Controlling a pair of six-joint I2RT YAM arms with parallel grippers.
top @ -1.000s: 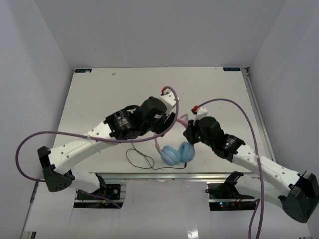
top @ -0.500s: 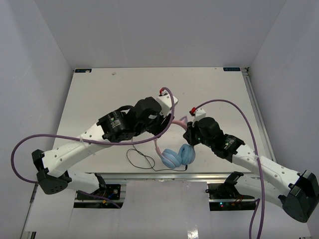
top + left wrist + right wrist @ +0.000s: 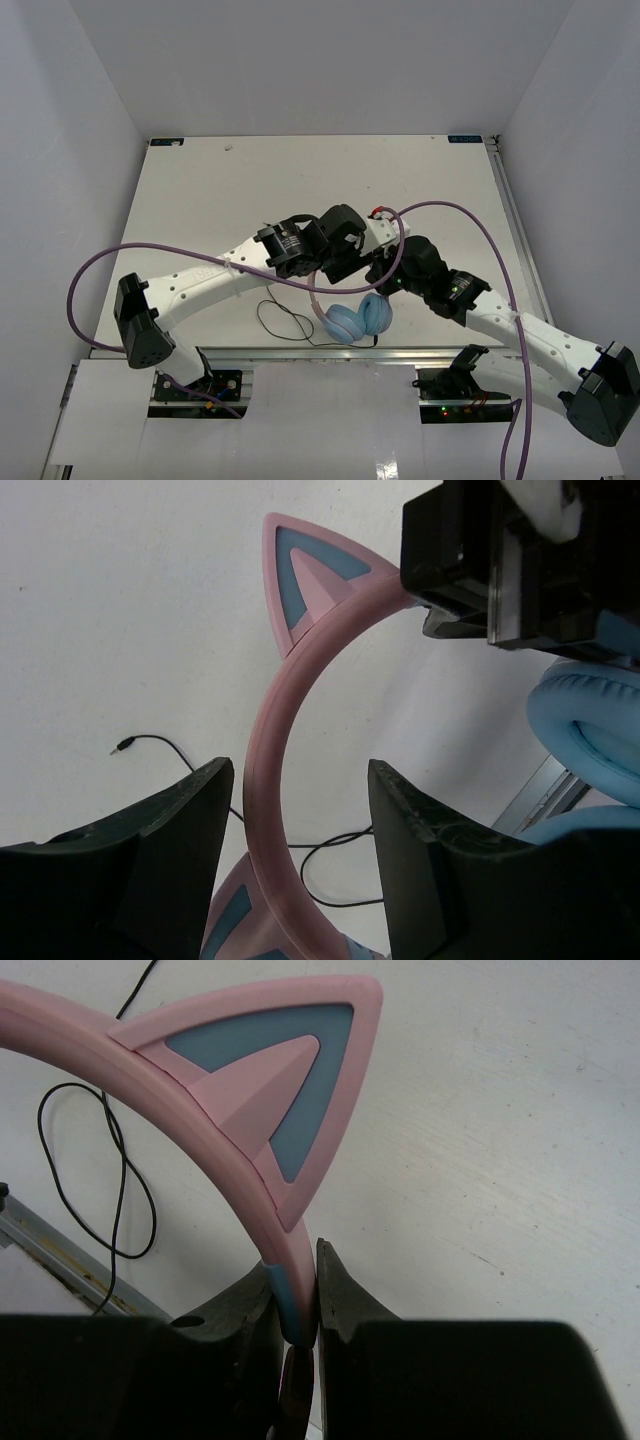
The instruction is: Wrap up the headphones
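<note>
The headphones (image 3: 358, 318) hang near the table's front edge, light blue ear cups low, pink headband with cat ears above. My right gripper (image 3: 297, 1305) is shut on the pink headband (image 3: 160, 1090) just below one cat ear (image 3: 270, 1070). My left gripper (image 3: 300, 865) is open, its two fingers either side of the headband (image 3: 275, 730) without touching it; the right gripper's black fingers (image 3: 500, 565) show at the top of that view. The thin black cord (image 3: 285, 322) lies looped on the table to the left of the ear cups, its plug (image 3: 118, 747) free.
Thick purple arm cables (image 3: 140, 262) arc over both arms. The table's front edge with a metal rail (image 3: 300, 352) runs just below the ear cups. White walls enclose the table on three sides.
My left arm has swung right and forward, bringing its open gripper around the headband beside the right gripper. The headphones and right gripper have barely moved; the cord loop has shifted slightly.
</note>
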